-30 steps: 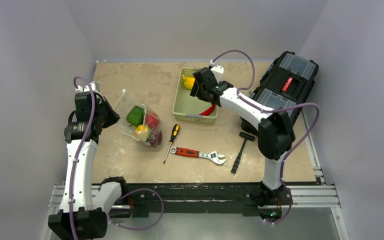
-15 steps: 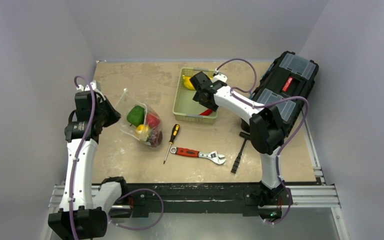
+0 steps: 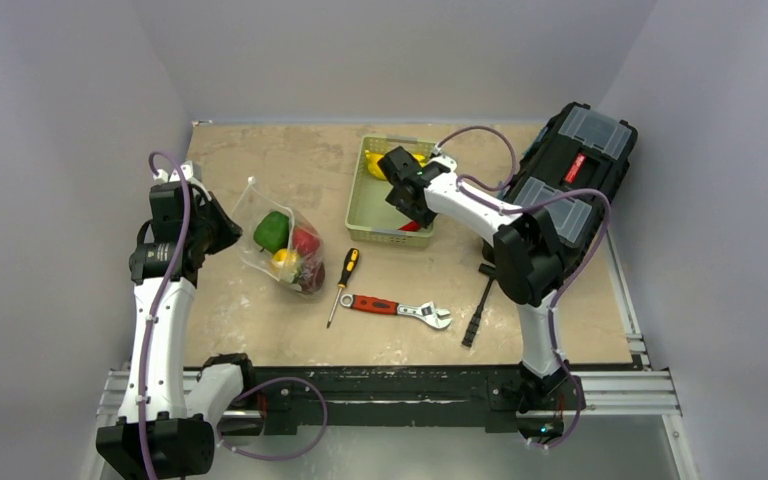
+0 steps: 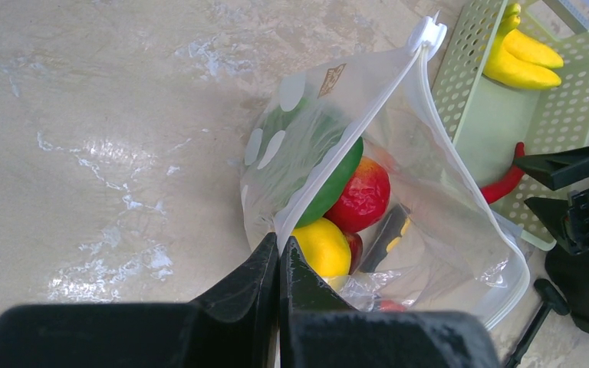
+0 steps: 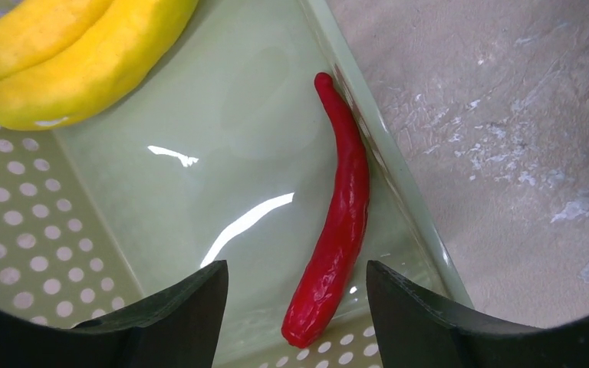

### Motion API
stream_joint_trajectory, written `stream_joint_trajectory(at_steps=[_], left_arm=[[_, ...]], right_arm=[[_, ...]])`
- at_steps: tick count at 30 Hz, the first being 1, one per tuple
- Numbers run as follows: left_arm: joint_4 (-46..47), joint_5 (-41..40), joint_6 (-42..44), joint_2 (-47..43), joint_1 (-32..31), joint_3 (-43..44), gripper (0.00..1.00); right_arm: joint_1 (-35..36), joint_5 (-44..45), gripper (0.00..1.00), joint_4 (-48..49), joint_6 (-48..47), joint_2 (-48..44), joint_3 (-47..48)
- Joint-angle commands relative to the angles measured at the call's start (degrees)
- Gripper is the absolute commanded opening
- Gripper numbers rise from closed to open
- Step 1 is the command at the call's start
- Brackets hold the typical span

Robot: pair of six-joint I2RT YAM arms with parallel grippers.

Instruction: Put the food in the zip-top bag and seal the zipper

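Whole chili pepper [image 5: 343,207] is shown only by right wrist view, under spread right end effector [image 5: 295,282]; zip-top bag [image 4: 429,192] is clamped by left end effector [image 4: 279,253].

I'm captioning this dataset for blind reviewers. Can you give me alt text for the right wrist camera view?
A red toy chili lies in a pale green basket against its side wall, its lower end framed by the two black fingers of the open right tool. Yellow toy bananas sit at the upper left, and beige table shows at right.
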Motion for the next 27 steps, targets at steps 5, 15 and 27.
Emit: stream_joint_trajectory(at_steps=[5, 15, 27], left_arm=[[2.1, 0.9, 1.5, -0.2, 0.4, -0.2, 0.0], [2.1, 1.4, 1.5, 0.0, 0.3, -0.3, 0.0], [2.2, 2.0, 1.6, 0.8, 0.4, -0.5, 0.0]], right_arm=[[-1.0, -1.2, 0.64, -2.0, 4.7, 3.3, 0.7], [-1.6, -0.9, 0.4, 0.0, 1.9, 5.5, 2.5], [-1.4, 1.8, 0.0, 5.5, -10.7, 2.2, 7.4]])
